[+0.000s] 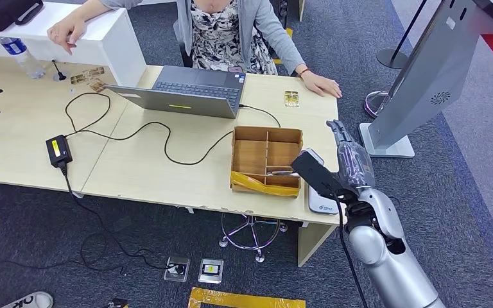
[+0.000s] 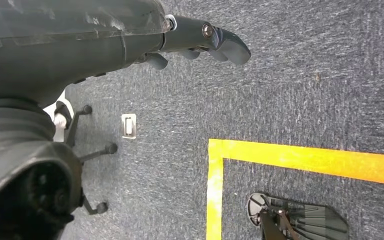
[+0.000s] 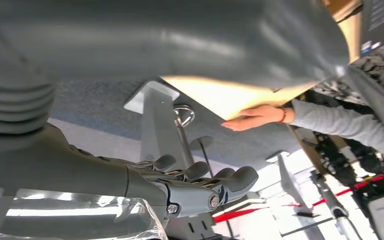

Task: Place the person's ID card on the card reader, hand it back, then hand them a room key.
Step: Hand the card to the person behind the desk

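Note:
A small gold-patterned card (image 1: 291, 98) lies on the desk (image 1: 141, 173) just in front of the seated person's hand (image 1: 321, 85). A white card reader (image 1: 321, 201) sits at the desk's near right corner, partly hidden behind my right wrist. My right hand (image 1: 348, 153) hovers above the desk's right edge, its fingers (image 3: 206, 183) slightly curled and close together, holding nothing. The person's hand (image 3: 256, 117) rests flat on the desk beyond them. A wooden divided box (image 1: 266, 157) beside the reader holds a pen. My left hand (image 2: 200, 40) hangs over the carpet, holding nothing.
An open laptop (image 1: 192, 90) stands mid-desk with a cable running to a black adapter (image 1: 58, 151). A water bottle (image 1: 20, 56) and more cards (image 1: 86, 77) lie far left. A grey kiosk (image 1: 423, 77) stands right of the desk. Yellow floor tape (image 2: 300, 160) marks the carpet.

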